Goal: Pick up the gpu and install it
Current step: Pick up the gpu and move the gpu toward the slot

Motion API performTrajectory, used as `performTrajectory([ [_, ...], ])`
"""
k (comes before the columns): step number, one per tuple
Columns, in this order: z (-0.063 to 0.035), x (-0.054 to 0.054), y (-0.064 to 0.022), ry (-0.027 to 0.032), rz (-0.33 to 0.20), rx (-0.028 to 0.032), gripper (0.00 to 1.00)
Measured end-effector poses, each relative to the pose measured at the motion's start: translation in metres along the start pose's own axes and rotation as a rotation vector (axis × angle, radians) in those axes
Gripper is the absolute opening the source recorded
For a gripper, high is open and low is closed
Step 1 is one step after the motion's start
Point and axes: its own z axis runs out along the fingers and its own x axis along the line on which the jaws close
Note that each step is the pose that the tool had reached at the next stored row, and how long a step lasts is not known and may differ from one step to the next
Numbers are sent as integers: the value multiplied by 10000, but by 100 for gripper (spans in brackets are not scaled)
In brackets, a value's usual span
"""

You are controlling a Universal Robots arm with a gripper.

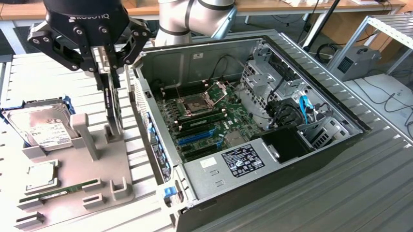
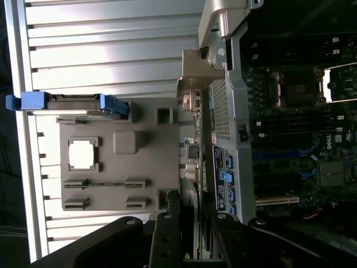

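Exterior view: gripper (image 1: 106, 70), jaws part-closed, seemingly pinches the upright gpu (image 1: 113, 113) by its top edge at the grey fixture (image 1: 123, 186)'s case-side edge. Light, stiff, fragile; hold the board edge.

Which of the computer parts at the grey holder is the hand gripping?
The gpu, the thin dark card standing upright in the hand. The hard drive, square processor chip and green memory stick sit low on the holder, untouched.

Robotics lab, open computer case (image 1: 271, 193), aluminium workbench (image 1: 361, 193)
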Motion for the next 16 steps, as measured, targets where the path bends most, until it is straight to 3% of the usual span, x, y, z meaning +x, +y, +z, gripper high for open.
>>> performTrajectory([
  [16,5,-171,13,-1,-1,10,26],
])
